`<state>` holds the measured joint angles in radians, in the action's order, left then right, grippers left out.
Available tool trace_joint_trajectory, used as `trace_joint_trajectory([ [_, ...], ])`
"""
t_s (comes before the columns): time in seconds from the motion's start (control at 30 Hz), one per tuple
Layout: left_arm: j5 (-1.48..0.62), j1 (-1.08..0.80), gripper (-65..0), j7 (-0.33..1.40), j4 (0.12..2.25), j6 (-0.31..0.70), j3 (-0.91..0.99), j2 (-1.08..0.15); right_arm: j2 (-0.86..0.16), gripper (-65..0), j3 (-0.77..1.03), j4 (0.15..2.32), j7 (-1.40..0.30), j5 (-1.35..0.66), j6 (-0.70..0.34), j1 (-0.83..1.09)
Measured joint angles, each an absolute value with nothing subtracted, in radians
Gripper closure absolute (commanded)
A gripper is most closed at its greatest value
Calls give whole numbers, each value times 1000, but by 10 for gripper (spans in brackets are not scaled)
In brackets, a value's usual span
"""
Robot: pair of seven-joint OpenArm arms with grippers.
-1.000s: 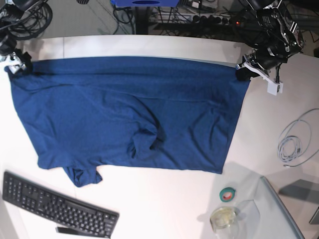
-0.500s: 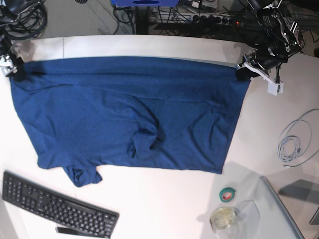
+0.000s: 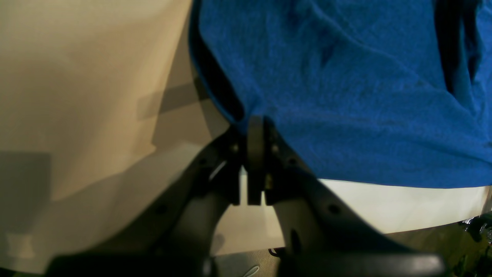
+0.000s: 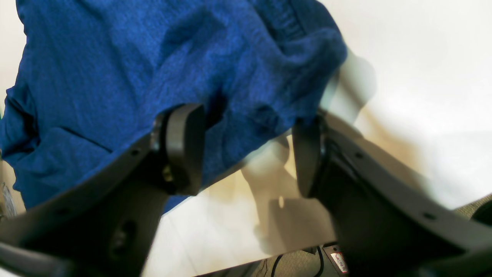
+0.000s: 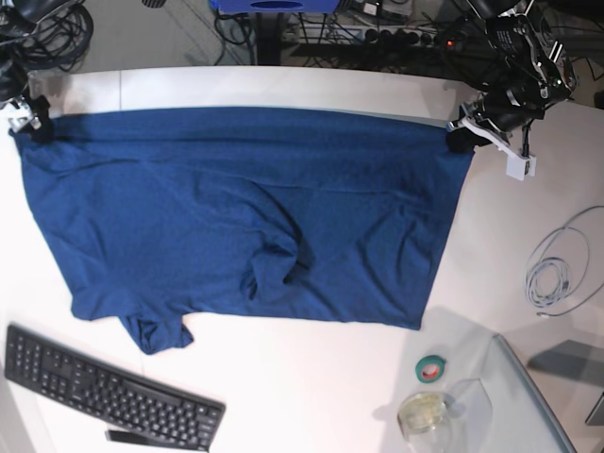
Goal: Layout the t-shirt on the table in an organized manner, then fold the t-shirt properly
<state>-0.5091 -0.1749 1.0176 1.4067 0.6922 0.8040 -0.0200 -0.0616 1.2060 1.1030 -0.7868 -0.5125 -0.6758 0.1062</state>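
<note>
While the left gripper (image 5: 460,138) pinches the t-shirt (image 5: 245,217) corner at two o'clock on the table (image 5: 311,387), the right gripper (image 4: 246,154), jaws apart around the ten o'clock corner, should close squarely before tensioning the hem.

A black keyboard (image 5: 109,392) lies at an angle by the near left corner, and a coiled grey cable (image 5: 559,267) rests well apart from it at the right side. Near the front right, a green roll of tape (image 5: 432,368) sits just beside a clear round tub (image 5: 424,413), both next to the edge of a grey glassy panel (image 5: 528,401). Beyond the far edge, dark cables (image 5: 57,33) tangle on the floor near a blue stand (image 5: 274,6).
</note>
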Motion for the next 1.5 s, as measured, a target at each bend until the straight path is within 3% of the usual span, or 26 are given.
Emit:
trace_joint_trajectory([
  [0.13, -509, -175, 0, 1018, 1407, 692, 804, -20, -65, -66, 1206, 1093, -800, -493, -674, 106],
  [0.3, -509, -175, 0, 1018, 1407, 692, 804, -20, -63, -3, 1202, 1093, -806, -491, -674, 106],
  [0.47, -509, -170, 0, 1022, 1408, 692, 804, -20, -83, 0, 1198, 1138, -893, -467, -662, 88],
  [0.73, -505, -82, 0, 1145, 1455, 688, 809, -18, -84, 0, 1198, 1293, -1032, -468, -488, -25],
  [0.97, -521, 6, 0, 1242, 1593, 692, 812, -17, -83, 0, 1198, 1356, -1109, -467, -402, -110],
  [1.2, -525, 14, 0, 1265, 1665, 693, 815, -17, -107, 0, 1198, 1397, -1174, -471, -392, -146],
  [1.5, -519, -139, 0, 1260, 1658, 693, 817, -17, -96, 0, 1203, 1333, -1164, -469, -392, -33],
])
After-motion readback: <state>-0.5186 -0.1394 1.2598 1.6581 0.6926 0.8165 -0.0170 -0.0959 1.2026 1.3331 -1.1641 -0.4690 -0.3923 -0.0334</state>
